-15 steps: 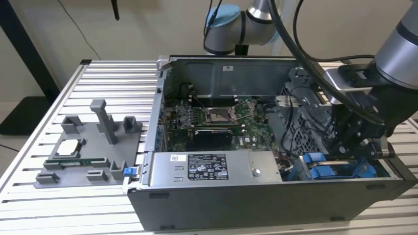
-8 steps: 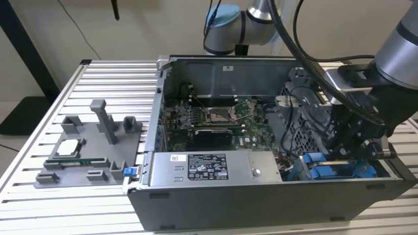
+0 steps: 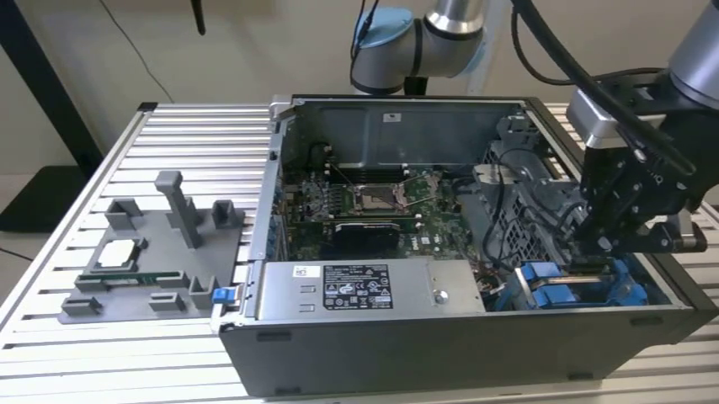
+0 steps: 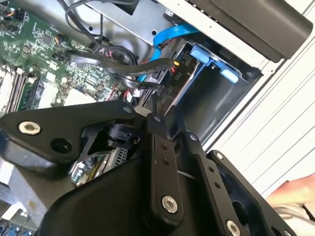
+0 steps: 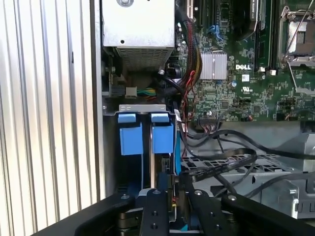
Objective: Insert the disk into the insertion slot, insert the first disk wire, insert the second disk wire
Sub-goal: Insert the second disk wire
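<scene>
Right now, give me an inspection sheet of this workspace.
Surface: ribbed aluminium table carrying an open computer case.
Job's things: insertion slot with blue tabs at the case's corner; whether the disk is seated cannot be told.
Clutter: grey fixture tray on the exterior view's left, holding a chip.
Grippers: gripper lowered over the slot; jaws' state cannot be told.
Cables: black wires looped beside the slot; blue ribbon cable.
Surroundings: pale wall; black stand.
</scene>
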Available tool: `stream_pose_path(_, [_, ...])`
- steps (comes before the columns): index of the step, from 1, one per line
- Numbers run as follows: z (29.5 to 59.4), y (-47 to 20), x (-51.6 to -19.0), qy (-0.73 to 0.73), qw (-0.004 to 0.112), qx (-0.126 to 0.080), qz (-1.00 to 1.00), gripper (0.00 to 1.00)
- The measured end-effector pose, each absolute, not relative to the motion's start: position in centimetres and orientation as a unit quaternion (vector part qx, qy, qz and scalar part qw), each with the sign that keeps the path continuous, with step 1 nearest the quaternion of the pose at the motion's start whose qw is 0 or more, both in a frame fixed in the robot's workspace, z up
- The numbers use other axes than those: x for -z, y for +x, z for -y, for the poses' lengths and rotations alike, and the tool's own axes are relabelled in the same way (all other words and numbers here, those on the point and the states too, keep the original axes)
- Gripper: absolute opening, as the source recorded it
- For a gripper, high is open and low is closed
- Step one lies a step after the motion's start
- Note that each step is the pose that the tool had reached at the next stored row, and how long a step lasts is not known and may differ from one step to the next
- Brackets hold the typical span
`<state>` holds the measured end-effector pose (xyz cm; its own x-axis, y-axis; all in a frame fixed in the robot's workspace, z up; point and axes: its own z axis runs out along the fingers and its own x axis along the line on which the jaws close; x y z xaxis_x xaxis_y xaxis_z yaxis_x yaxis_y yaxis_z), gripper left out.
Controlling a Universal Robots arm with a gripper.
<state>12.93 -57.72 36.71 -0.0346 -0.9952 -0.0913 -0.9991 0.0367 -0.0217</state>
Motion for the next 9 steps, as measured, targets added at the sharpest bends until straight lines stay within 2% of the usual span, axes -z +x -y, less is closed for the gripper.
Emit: stream_pose_path(9, [57.73,12.93,-37.23,-0.694,0.04,-0.024,-0.719,1.0])
